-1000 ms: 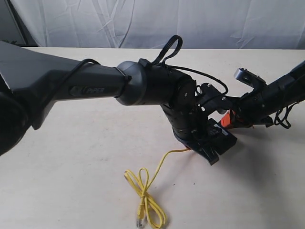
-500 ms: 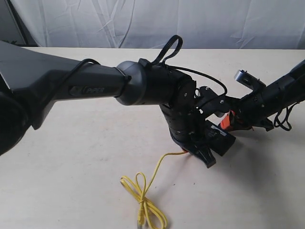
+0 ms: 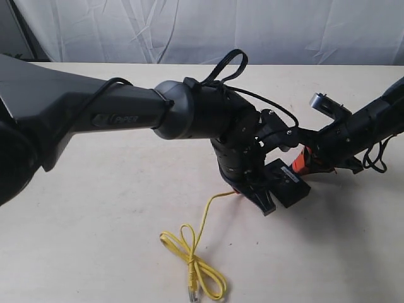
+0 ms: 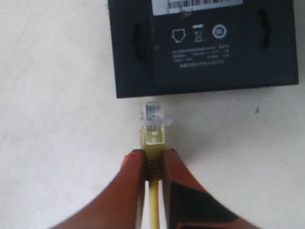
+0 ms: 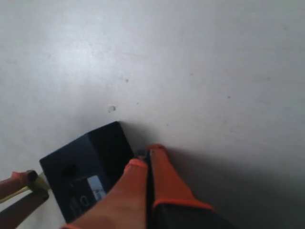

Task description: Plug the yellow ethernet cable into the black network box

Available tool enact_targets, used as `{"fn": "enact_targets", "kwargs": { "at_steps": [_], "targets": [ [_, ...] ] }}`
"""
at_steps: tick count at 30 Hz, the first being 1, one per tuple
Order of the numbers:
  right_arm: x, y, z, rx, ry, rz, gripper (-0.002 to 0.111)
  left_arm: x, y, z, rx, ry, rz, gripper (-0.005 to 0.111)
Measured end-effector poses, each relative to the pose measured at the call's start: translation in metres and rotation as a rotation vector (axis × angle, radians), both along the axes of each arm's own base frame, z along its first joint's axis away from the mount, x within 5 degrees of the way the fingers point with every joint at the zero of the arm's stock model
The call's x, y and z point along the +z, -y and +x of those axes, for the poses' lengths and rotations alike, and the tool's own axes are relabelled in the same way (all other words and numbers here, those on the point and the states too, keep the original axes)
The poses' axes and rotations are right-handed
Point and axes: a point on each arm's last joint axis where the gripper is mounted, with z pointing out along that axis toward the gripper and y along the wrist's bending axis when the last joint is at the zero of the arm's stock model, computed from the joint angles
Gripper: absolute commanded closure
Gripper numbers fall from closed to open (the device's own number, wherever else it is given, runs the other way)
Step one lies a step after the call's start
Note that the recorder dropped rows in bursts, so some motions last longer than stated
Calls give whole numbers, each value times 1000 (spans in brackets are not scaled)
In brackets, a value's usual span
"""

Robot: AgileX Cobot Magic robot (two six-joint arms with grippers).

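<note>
Ethernet cable (image 4: 153, 136) plug faces network box (image 4: 205, 62); just apart.

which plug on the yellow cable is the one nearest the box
The plug pinched in the left gripper's fingers, just short of the box's side. The other plug lies loose on the table, past the cable's knot.

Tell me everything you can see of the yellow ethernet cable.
The yellow ethernet cable is a thin bright-yellow cord with clear plastic plugs. The left gripper pinches its boot behind one plug, which points at the side of the black network box, a small gap apart. The rest trails onto the table in a loose loop, the other plug free.
</note>
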Motion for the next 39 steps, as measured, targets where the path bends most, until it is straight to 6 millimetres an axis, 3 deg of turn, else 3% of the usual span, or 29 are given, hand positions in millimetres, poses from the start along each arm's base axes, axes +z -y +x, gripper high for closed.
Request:
{"fn": "enact_targets", "kwargs": {
  "at_steps": [4, 9, 12, 19, 39],
  "targets": [
    [1, 0, -1, 15, -1, -4, 109, -1, -5, 3, -14, 12, 33, 107],
    [9, 4, -1, 52, 46, -62, 109, 0, -25, 13, -59, -30, 102, 107],
    [12, 5, -1, 57, 62, -76, 109, 0, -30, 7, -113, -55, 89, 107],
    [12, 5, 0, 63, 68, -85, 109, -8, -28, -6, -136, -78, -56, 107],
    [11, 6, 4, 78, 134, -130, 109, -9, -24, -9, -84, -100, -128, 107]
  ]
}}
